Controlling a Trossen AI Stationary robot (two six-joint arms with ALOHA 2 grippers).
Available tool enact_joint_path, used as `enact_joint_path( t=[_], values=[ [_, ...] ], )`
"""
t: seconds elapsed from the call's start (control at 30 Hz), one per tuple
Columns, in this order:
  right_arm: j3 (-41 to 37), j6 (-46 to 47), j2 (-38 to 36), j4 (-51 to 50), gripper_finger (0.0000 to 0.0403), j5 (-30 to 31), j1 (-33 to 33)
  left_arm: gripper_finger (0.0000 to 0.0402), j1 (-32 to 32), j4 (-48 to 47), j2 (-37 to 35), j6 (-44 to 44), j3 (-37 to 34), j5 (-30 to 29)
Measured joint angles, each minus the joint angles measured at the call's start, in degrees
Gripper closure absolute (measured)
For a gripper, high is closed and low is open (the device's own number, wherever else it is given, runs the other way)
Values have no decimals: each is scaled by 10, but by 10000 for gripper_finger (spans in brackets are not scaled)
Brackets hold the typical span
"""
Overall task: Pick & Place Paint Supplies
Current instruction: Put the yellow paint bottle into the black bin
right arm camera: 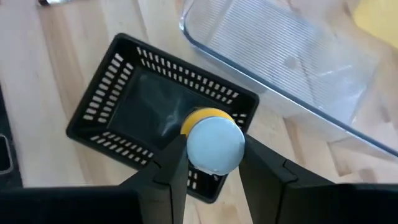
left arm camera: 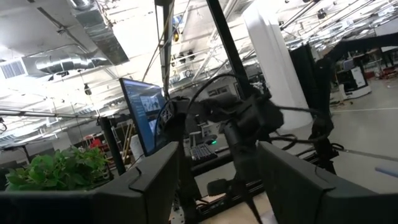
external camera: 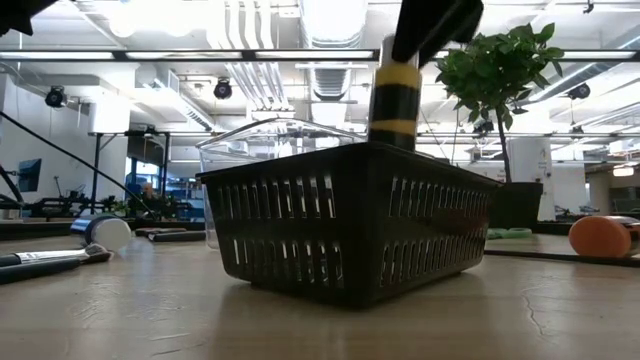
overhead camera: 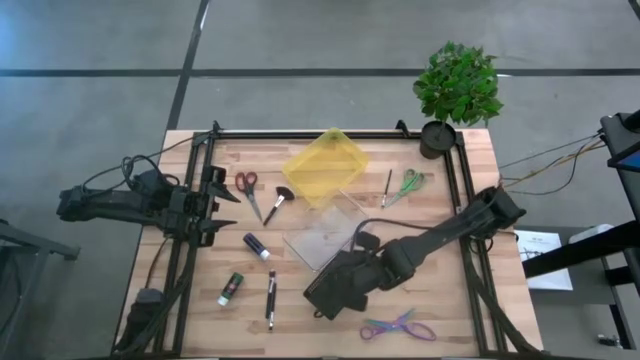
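My right gripper (right arm camera: 214, 163) hangs over the black slotted basket (right arm camera: 124, 118) near the table's near edge and is shut on a black paint bottle (external camera: 395, 95) with yellow bands and a white cap. The dark blue bottle (overhead camera: 256, 246) and the green bottle (overhead camera: 231, 289) lie on their sides on the wood left of the basket (overhead camera: 322, 297). A dark-handled brush (overhead camera: 270, 298) lies beside them, a second brush (overhead camera: 278, 203) lies farther back, and a third (overhead camera: 387, 187) lies by the green scissors. My left gripper (left arm camera: 227, 186) is open, raised at the table's left edge, and holds nothing. My right gripper pinches the paint bottle between its two fingers (right arm camera: 174, 168) at the cap end, just under the white cap (right arm camera: 214, 146). It comes from above, pointing down. The bottle hangs upright below the fingers, body (right arm camera: 202, 116) downward, over the basket's inside; its lower end is hidden behind the basket's rim.
A clear plastic container (overhead camera: 325, 237) sits just behind the basket, and a yellow tray (overhead camera: 325, 167) lies beyond it. Red scissors (overhead camera: 247, 190), green scissors (overhead camera: 410, 183) and purple scissors (overhead camera: 398, 328) lie about. A potted plant (overhead camera: 458, 90) stands at the far right corner.
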Motion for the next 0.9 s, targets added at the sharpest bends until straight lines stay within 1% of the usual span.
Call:
enact_joint_path(
  t=[0.1, 0.2, 0.5, 0.9],
  values=[
    [-46, 9, -24, 41, 293, -13, -7, 181, 0, 0, 0, 0, 0, 0],
    [-67, 15, -32, 47, 293, -14, -11, 181, 0, 0, 0, 2, 0, 0],
    [-61, 12, -26, 47, 293, -26, -16, 181, 0, 0, 0, 2, 0, 0],
    [-62, 1, -20, 49, 293, -26, -21, 181, 0, -2, 0, 0, 0, 0]
  ],
)
